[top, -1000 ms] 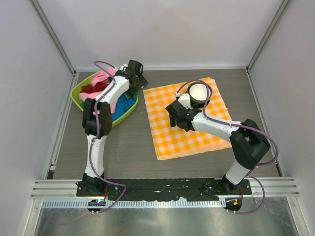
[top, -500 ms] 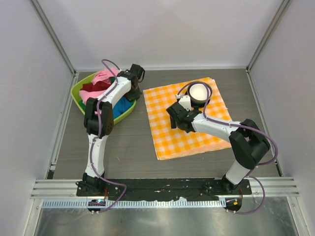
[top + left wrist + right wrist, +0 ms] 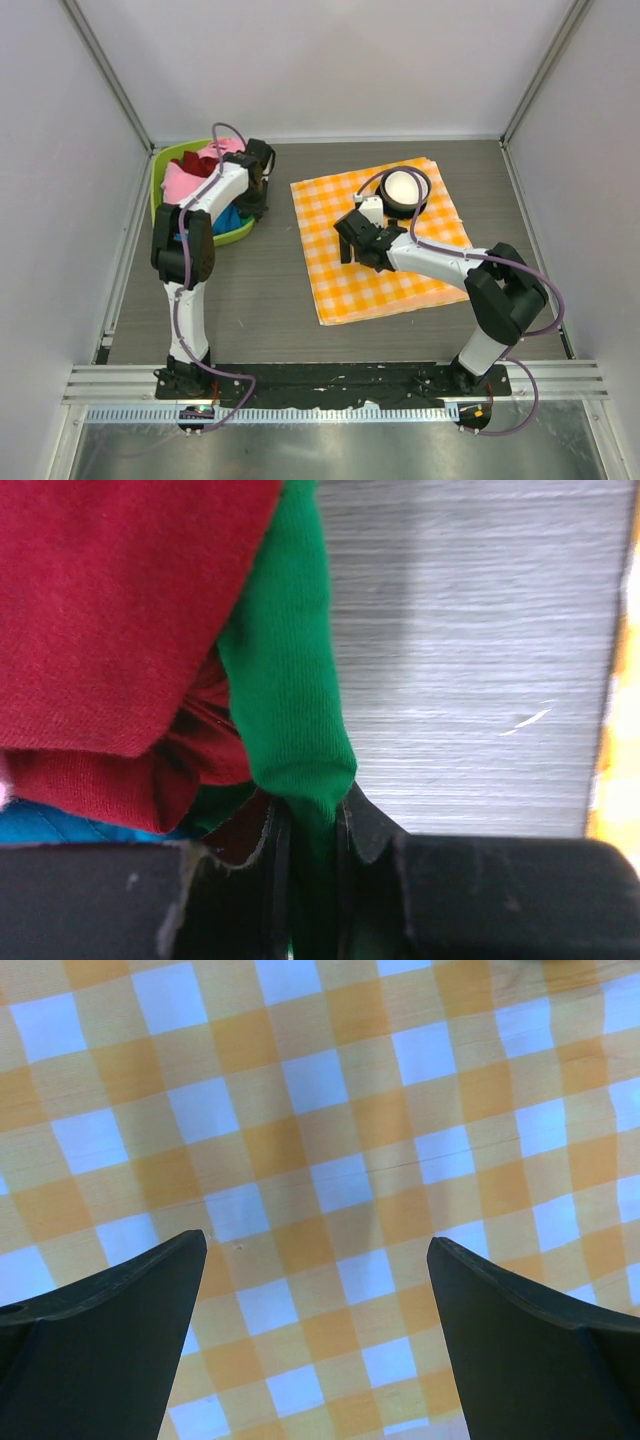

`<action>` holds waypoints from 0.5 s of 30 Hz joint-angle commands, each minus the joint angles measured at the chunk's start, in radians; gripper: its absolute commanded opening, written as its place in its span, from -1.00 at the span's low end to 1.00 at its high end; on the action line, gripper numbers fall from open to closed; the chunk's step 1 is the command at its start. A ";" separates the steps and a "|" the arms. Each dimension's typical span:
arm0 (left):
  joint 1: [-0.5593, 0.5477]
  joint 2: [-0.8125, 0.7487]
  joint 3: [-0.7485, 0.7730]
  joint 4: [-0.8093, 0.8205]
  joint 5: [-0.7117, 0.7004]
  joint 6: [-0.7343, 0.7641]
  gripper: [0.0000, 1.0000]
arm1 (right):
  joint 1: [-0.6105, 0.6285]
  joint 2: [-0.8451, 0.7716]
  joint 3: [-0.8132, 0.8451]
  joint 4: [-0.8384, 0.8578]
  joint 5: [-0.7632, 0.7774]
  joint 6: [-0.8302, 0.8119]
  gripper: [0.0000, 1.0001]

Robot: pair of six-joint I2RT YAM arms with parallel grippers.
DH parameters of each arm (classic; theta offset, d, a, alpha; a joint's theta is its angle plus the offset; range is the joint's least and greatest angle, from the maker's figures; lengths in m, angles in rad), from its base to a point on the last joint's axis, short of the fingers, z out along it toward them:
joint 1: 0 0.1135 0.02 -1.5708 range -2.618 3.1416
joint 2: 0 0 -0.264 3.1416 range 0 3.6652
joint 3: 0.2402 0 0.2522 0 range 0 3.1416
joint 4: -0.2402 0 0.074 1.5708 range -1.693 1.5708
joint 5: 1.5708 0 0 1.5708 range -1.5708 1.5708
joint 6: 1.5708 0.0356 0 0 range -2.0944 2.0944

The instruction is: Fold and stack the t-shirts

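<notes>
left pincer point(image 3: 305, 880): closed narrow on a fold of the green t-shirt point(image 3: 290, 680); the cloth is seen nipped between both fingers in the left wrist view.
right pincer point(image 3: 315, 1340): spread wide, nothing between the fingers; held above the checked cloth point(image 3: 330, 1110), not touching it as far as can be seen.
container: green basin point(image 3: 154, 195) at the left rear of the table point(image 3: 260, 290); the t-shirts are bunched inside it.
basin contents: pink t-shirt point(image 3: 178, 183) on the left side, dark red t-shirt point(image 3: 110, 610) toward the rear, blue t-shirt point(image 3: 228, 218) low at the near right side. All are crumpled, none folded.
green t-shirt position: a strip is drawn out from beside the dark red one toward the basin's right rim. Bare table is seen past it in the left wrist view.
checked cloth: orange and white, laid flat and slightly skewed on the right half of the table. A round white thing with a dark rim point(image 3: 405, 188) sits on its far corner; what it is cannot be told.
edges: an orange sliver of the cloth's edge is caught at the right border of the left wrist view.
open room: a bare strip of table is left between basin and cloth, and another along the near side in front of the cloth.
bounds: white walls point(image 3: 330, 70) stand at the left, rear and right.
</notes>
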 commanded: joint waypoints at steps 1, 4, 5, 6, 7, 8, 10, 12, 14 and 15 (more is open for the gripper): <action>0.126 -0.027 -0.080 0.009 0.026 0.171 -1.00 | 0.015 -0.023 0.014 0.037 0.001 0.025 0.99; 0.193 -0.018 -0.074 0.029 0.005 0.179 -1.00 | 0.017 -0.022 0.019 0.047 -0.011 0.027 0.99; 0.217 -0.011 -0.058 0.035 0.020 0.177 -1.00 | 0.020 -0.020 0.020 0.048 -0.011 0.025 0.99; 0.235 0.000 -0.046 0.035 0.032 0.180 -1.00 | 0.018 -0.022 0.023 0.048 -0.013 0.023 0.99; 0.269 0.023 -0.032 0.035 0.037 0.179 -1.00 | 0.020 -0.022 0.026 0.047 -0.014 0.022 0.99; 0.280 0.037 -0.006 0.038 0.035 0.182 -1.00 | 0.023 -0.023 0.026 0.048 -0.016 0.022 0.99; 0.297 0.093 0.040 0.035 0.028 0.198 -1.00 | 0.026 -0.020 0.026 0.053 -0.019 0.017 1.00; 0.332 0.132 0.125 0.020 0.041 0.203 -1.00 | 0.032 -0.020 0.026 0.054 -0.016 0.008 0.99; 0.338 0.192 0.203 0.010 0.031 0.226 -1.00 | 0.034 -0.022 0.025 0.053 -0.013 -0.009 0.99; 0.336 0.210 0.227 -0.009 0.035 0.228 -0.99 | 0.032 -0.023 0.022 0.054 -0.013 -0.016 0.99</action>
